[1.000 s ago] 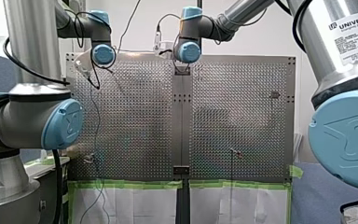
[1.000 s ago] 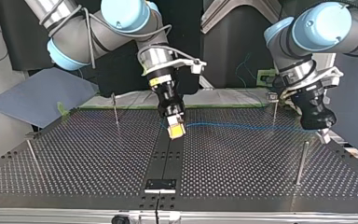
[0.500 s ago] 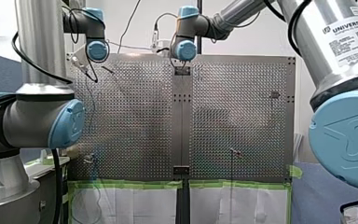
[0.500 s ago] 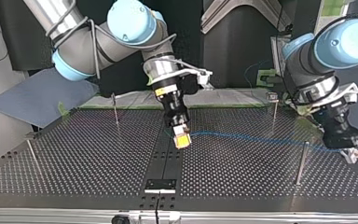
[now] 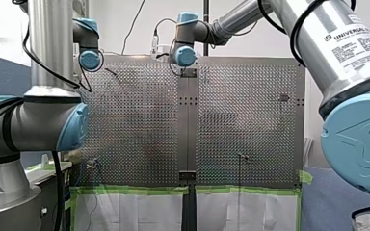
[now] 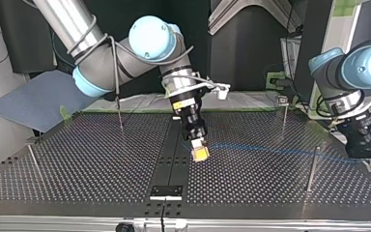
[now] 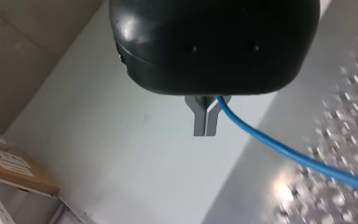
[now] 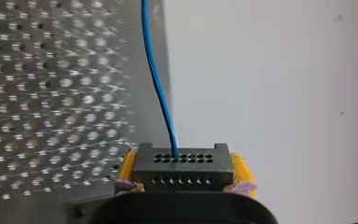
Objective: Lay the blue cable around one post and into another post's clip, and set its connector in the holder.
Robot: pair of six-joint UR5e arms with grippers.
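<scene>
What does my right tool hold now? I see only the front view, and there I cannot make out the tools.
Observer: In the right wrist view, your right tool is shut on the black connector, with a yellow pad at each side.
Operator: And my left tool?
Observer: In the left wrist view, your left tool has its metal fingers closed, and the blue cable comes out beside them.
Operator: Is the cable in a clip?
Observer: No. In the top view it runs free between both tools and does not pass through the clip on top of the post.
</scene>
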